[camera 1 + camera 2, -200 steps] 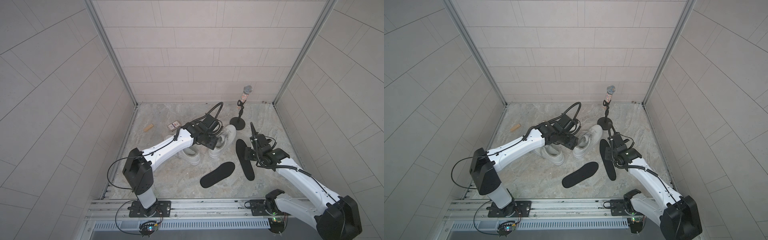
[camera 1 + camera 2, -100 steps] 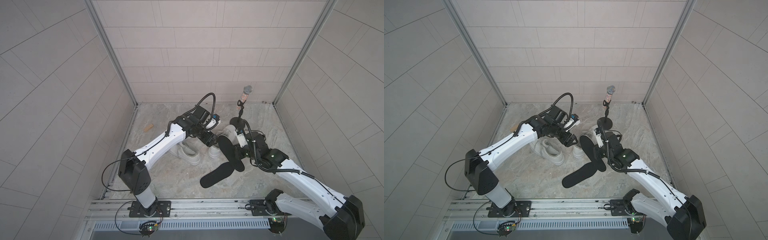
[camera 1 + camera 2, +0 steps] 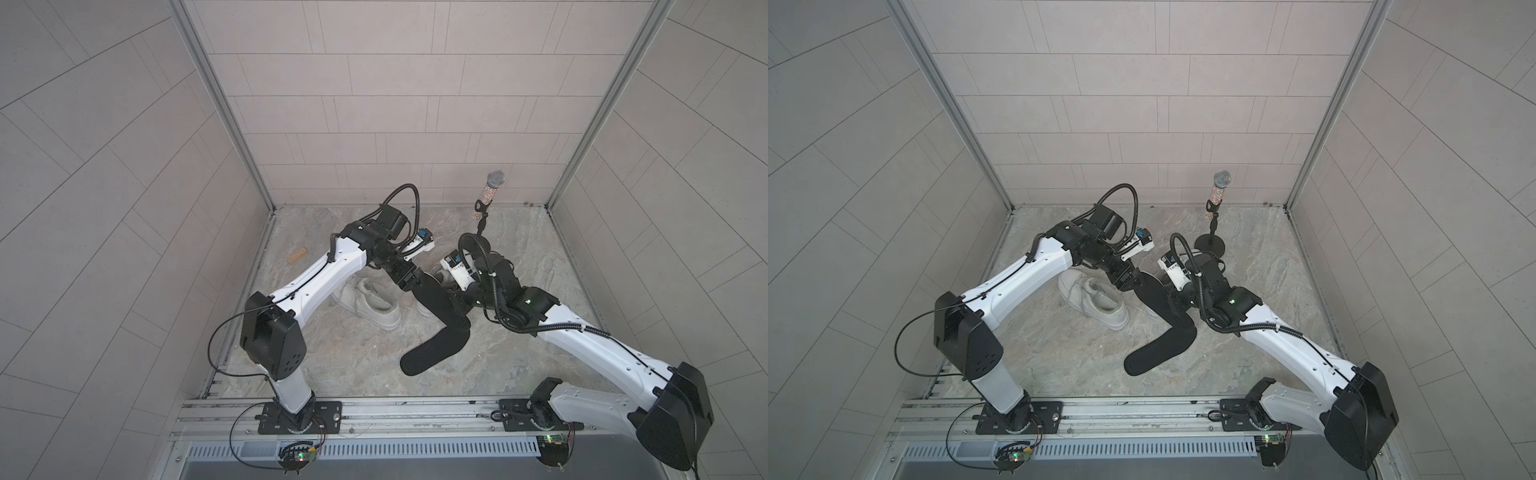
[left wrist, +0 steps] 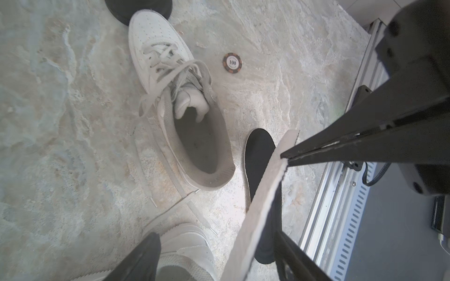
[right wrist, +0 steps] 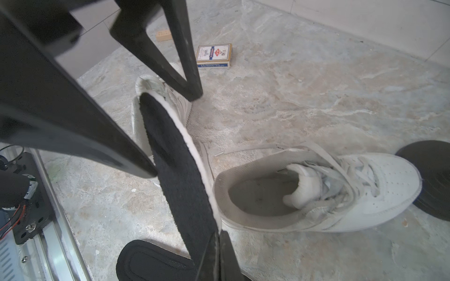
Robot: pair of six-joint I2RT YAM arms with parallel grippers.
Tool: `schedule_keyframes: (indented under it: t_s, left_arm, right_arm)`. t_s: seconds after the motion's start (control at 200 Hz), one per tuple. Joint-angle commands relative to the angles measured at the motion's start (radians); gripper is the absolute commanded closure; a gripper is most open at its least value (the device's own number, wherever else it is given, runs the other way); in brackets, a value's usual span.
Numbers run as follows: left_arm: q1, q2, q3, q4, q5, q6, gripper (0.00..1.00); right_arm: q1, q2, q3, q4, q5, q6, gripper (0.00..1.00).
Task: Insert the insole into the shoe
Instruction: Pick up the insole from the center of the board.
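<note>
A black insole (image 5: 180, 170) with a pale underside (image 4: 263, 194) hangs in the air, and my right gripper (image 5: 216, 243) is shut on its near end. Its far end lies between the fingers of my left gripper (image 4: 216, 262), which is open around it. Just below stands a white shoe (image 5: 316, 194) with its mouth open and empty (image 4: 199, 146). In both top views the two grippers meet over that shoe, which hides most of it; the held insole (image 3: 436, 301) slants between them.
A second black insole (image 3: 434, 349) lies on the floor toward the front. Another white shoe (image 3: 376, 309) lies to the left. A microphone on a stand (image 3: 488, 195), a card box (image 5: 213, 55), a wooden block (image 3: 297, 255) and a poker chip (image 4: 232, 62) are around.
My right gripper lifted the insole off the floor at the right and carried it left over the shoe. My left gripper rose from the shoes and opened around the insole's far end.
</note>
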State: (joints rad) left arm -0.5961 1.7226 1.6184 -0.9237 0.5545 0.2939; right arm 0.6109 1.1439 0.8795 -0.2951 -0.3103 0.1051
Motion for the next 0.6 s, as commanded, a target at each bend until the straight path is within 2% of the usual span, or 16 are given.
schedule_keyframes:
  t_s: [0.0,0.055,0.235,0.345,0.44,0.495,0.595]
  left_arm:
    - [-0.002,0.012,0.023,-0.045,0.066,0.043,0.25]
    - [-0.002,0.004,0.002,-0.04,0.079,0.041,0.31]
    - [-0.002,-0.021,-0.025,-0.026,0.092,0.024,0.68]
    - [-0.002,-0.023,-0.023,-0.046,0.09,0.022,1.0]
    - [-0.002,-0.03,-0.022,-0.074,0.089,0.019,1.0]
    - [-0.002,-0.042,-0.03,-0.076,0.097,0.014,1.0]
    - [-0.004,-0.07,-0.053,-0.076,0.117,0.013,1.0]
  right_arm:
    - [0.012,0.013,0.024,0.03,-0.025,-0.048,1.0]
    - [0.012,0.024,0.033,0.038,-0.029,-0.05,1.0]
    - [0.023,0.079,0.079,0.028,-0.04,-0.082,1.0]
    - [0.023,0.078,0.077,0.051,-0.03,-0.084,1.0]
    - [0.019,0.063,0.058,0.07,-0.02,-0.085,1.0]
    - [0.006,0.05,0.042,0.07,-0.036,-0.089,0.87]
    - [-0.066,0.03,0.017,0.08,-0.197,-0.104,0.57]
